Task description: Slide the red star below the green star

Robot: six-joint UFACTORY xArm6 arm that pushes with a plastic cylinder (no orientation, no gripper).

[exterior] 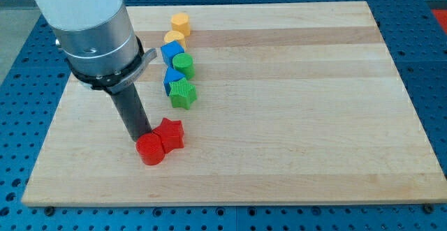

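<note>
My tip (142, 137), the lower end of a straight dark rod with no jaws to open or close, stands upright on the pale wooden surface (293, 105), touching the red cylinder block (150, 149) just below it. The red star block (170, 134) sits against that cylinder, just right of my tip. Farther up and right lies the green star block (183, 93), then a blue block (171, 77), a green cylinder (183, 65), another blue block (170, 51) and two yellow blocks (180, 24).

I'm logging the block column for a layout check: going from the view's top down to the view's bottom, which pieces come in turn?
Yellow block → yellow block → blue block → green cylinder → blue block → green star → red star → red cylinder.
</note>
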